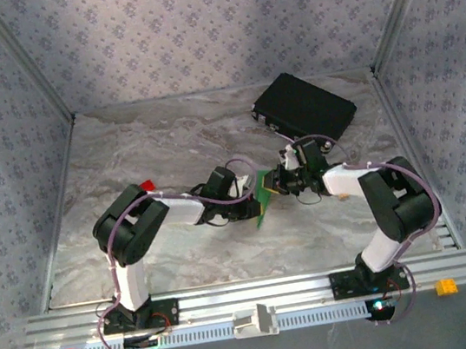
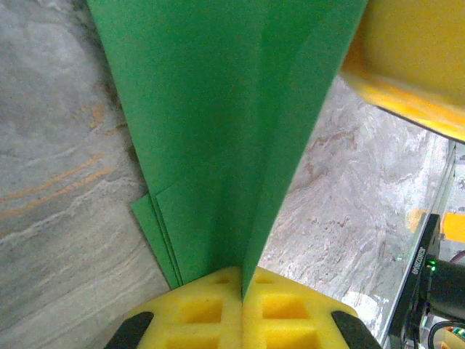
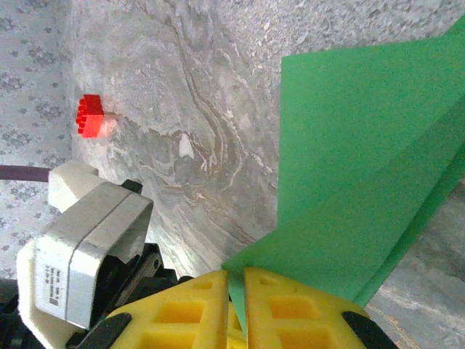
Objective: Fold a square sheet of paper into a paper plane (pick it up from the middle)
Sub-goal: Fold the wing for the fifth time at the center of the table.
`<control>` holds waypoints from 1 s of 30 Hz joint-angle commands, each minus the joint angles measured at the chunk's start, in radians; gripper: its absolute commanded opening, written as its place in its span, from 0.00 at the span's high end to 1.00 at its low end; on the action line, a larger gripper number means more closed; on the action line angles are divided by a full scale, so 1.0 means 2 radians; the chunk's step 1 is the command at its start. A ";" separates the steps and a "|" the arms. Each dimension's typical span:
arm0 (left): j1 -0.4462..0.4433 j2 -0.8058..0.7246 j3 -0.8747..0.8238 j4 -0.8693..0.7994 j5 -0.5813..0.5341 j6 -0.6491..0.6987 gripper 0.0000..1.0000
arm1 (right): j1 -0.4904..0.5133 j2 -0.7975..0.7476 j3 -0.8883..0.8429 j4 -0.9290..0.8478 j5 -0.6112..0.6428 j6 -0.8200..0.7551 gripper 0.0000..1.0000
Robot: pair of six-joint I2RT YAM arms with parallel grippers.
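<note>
Jaws of the left gripper (image 2: pixel 242 291) are pressed fully together on the bright green, thin folded sheet of paper (image 2: pixel 218 131). The yellow pads meet on a crease that runs up the sheet from the pinch point. Jaws of the right gripper (image 3: pixel 236 291) stand at a narrow gap around another edge of the same sheet, with a green corner between its yellow pads.

Locate the sheet in the overhead view. It hangs between the two grippers over the middle of the grey marbled surface (image 1: pixel 167 140), stood on edge rather than lying flat. It appears lifted, though you cannot confirm whether its lower corner touches the surface.

Note the condition of the paper. The left wrist view shows several stacked layers with stepped edges at the lower left. The right wrist view shows one panel overlapping another. Judge from this that the folding is partly done and that the slim dart shape is not yet formed.

Understand the roles of the two grippers. One gripper most likely anchors the crease while the other positions a free flap. Pinching on the fold line keeps the layers from sliding apart.

Check the surroundings. The flat black rectangular case (image 1: pixel 304 107) lies at the back, right of centre, a short way behind the sheet. The small red plastic block (image 3: pixel 90 116) sits near the left arm's elbow, clear of the paper. Neither obstructs the work.
</note>
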 commanded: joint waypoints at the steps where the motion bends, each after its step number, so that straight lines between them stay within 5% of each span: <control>1: -0.003 0.038 -0.014 -0.062 -0.019 -0.001 1.00 | 0.009 0.011 0.007 -0.020 -0.007 -0.011 0.86; 30: 0.000 0.042 -0.013 -0.067 -0.015 -0.002 1.00 | 0.006 0.067 0.030 -0.054 0.035 -0.022 0.90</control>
